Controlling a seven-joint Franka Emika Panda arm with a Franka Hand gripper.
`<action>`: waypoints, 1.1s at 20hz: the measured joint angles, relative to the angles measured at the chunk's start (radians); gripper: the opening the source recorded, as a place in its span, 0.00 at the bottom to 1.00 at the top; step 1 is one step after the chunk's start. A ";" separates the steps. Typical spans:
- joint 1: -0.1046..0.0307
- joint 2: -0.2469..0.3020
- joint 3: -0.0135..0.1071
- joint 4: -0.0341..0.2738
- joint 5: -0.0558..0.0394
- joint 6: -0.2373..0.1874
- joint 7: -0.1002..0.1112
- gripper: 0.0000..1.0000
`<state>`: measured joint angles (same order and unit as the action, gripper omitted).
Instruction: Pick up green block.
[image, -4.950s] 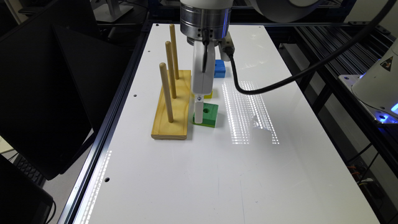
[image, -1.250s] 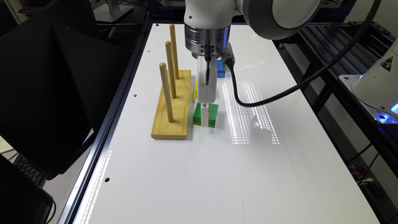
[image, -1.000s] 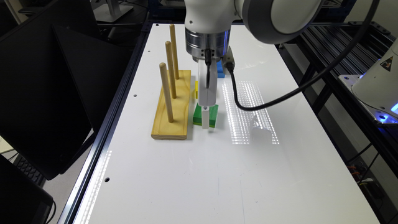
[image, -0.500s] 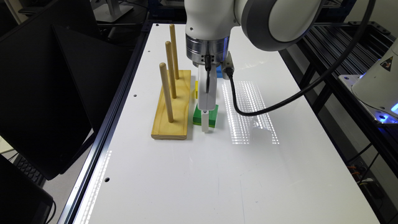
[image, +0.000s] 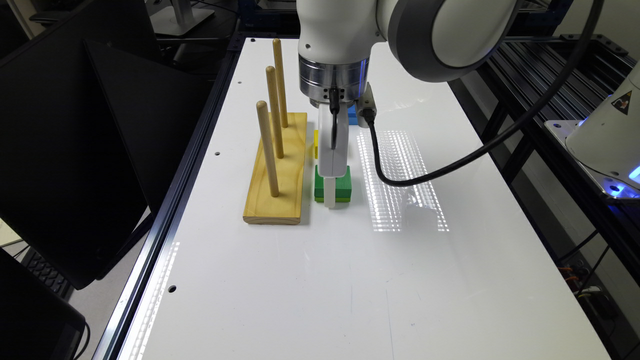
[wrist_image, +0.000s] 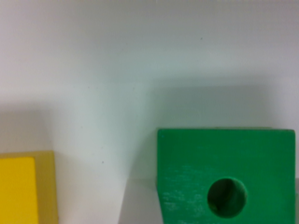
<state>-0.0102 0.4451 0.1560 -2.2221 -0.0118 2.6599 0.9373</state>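
Reaching straight down from the white arm, the claw (image: 330, 197) stood low over the green block (image: 341, 187), its white tip in front of the block's near face and down at bench level in the exterior view. Whether the claw was released or clenched could not be told: no part of it appeared in the wrist view, and the exterior view did not separate its parts.

The green block lay flat on a lime-green block on the white bench (image: 350, 280), just beside the wooden peg base (image: 280, 175), on the exterior view's right of it. In the wrist view the green block (wrist_image: 187, 168) showed its square top and a round centre hole, with a shadow on the bench around it.

A yellow block (image: 316, 144) sat just behind the green one, close to the peg base, mostly hidden by the claw. In the wrist view the yellow block (wrist_image: 21, 189) lay near the green block with a strip of bare bench between them. A blue block (image: 352, 116) peeked out farther back, behind the wrist.

Three upright wooden pegs (image: 270, 112) rose in a row from the base. A black cable (image: 450, 167) curved from the wrist across the bench toward the exterior view's right.
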 joint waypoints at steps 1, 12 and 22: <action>0.000 0.000 0.000 0.000 0.0000 0.000 0.000 0.00; 0.000 0.000 0.000 0.000 0.0000 0.000 0.000 0.00; 0.000 -0.044 0.002 -0.001 0.0017 -0.027 0.000 0.00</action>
<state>-0.0104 0.4012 0.1580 -2.2230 -0.0100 2.6330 0.9373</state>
